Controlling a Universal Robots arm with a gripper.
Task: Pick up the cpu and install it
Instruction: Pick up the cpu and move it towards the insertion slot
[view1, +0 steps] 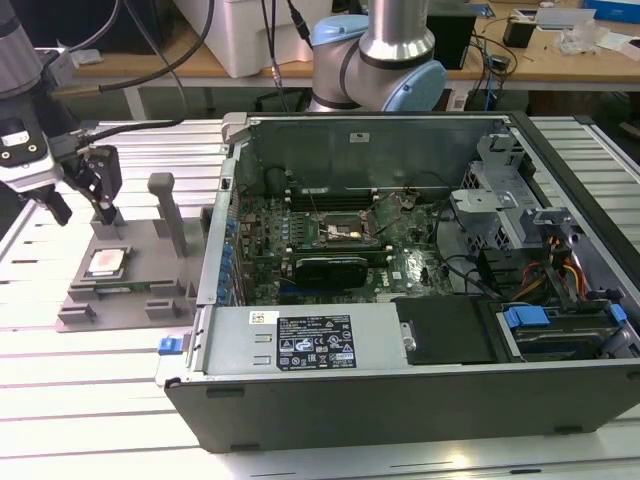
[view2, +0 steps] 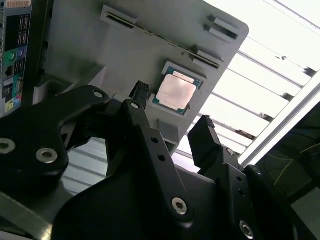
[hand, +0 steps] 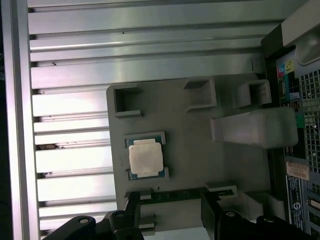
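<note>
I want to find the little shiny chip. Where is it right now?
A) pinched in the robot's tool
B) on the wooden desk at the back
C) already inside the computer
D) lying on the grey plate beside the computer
D: the cpu lies flat in a pocket on the grey plate, outside the case, and the open tool above it holds nothing.

The exterior view stands off high, looking down into the open computer case (view1: 420, 330), with the grey fixture plate (view1: 145, 262) out at the exterior view's left. The first wrist view hangs close over that plate (hand: 190, 150), facing straight down, while the second wrist view takes the plate (view2: 100, 55) aslant from close by, past the gripper (view2: 172, 107). All three share the plate and the cpu (view1: 105, 262) on it.
</note>
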